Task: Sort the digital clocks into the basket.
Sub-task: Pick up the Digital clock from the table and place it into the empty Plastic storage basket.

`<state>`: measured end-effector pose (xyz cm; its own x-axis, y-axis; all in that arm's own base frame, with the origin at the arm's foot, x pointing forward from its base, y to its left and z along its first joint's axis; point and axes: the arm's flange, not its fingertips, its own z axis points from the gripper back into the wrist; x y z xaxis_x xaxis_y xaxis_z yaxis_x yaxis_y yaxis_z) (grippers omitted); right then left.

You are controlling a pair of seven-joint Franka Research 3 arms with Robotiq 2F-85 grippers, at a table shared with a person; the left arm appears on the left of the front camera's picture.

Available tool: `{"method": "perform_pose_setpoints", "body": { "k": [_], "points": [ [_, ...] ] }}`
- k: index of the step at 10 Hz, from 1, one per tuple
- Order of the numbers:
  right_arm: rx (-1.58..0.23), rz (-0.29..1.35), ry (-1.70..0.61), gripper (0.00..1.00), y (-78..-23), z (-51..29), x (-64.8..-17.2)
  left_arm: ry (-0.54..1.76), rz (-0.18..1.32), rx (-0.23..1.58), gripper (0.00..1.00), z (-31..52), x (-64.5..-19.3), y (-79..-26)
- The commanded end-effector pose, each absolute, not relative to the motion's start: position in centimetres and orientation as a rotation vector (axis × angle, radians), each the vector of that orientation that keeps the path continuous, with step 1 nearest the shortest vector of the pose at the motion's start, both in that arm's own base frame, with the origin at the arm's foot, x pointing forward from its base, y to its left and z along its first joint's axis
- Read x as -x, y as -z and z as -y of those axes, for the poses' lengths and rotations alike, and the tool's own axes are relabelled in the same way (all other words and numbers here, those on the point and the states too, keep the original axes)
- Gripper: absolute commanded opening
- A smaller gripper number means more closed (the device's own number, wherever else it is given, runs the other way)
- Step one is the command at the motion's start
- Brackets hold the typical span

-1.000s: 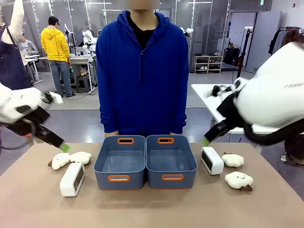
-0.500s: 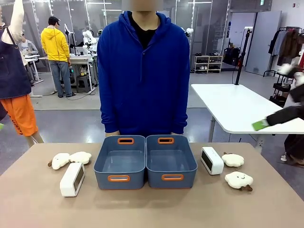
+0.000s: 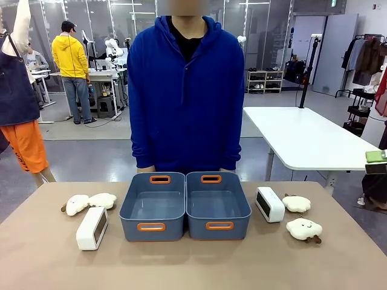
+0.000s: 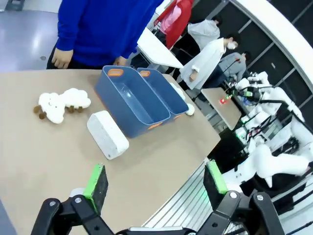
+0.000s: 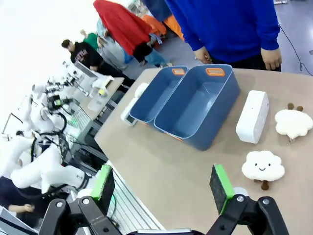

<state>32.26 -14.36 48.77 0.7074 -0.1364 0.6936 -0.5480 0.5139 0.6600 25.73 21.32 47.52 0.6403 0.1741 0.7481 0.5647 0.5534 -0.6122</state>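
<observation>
The digital clocks [image 3: 92, 228] are both out on the counter [image 3: 193, 266], neither in a basket yet. Closest to me, the left jaws stand wide with nothing between the green pads [image 4: 96, 180]. The right jaws are just as wide and just as empty (same view down their own pads [image 5: 103, 182]), and both look at the counter from well back.

That is the change. A second ago both arms hung over the counter's ends near the clocks; now they have swung out of the front view, all but one green pad [image 3: 376, 156] at its right edge. So I judge no pick is under way and the sort is at its very start.

Farther out, the left clock [image 3: 92, 228] stands at the near left, just in front of two plush clouds [image 3: 91, 202]. Past it, the left basket [image 3: 130, 222] and right basket [image 3: 240, 222] sit side by side, both empty. The right clock [image 3: 269, 204] stands just beside the right basket, two more plush clouds [image 3: 304, 228] to its right. A person in a blue hoodie [image 3: 184, 103] stands at the far edge.
</observation>
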Motion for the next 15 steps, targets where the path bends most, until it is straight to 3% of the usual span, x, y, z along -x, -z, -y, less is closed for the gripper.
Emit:
{"method": "perform_pose_setpoints", "body": {
  "k": [1, 15],
  "points": [
    [-1.020, 0.773, -0.254, 1.00, -48.1, 14.6, -32.6, 0.243, 0.874, 0.981, 1.00, -19.3, -24.5, -45.4],
    [-1.041, 0.764, -0.228, 1.00, -47.7, 15.0, -32.4, 0.219, 0.867, 0.986, 1.00, -22.3, -25.5, -46.1]
  ]
}}
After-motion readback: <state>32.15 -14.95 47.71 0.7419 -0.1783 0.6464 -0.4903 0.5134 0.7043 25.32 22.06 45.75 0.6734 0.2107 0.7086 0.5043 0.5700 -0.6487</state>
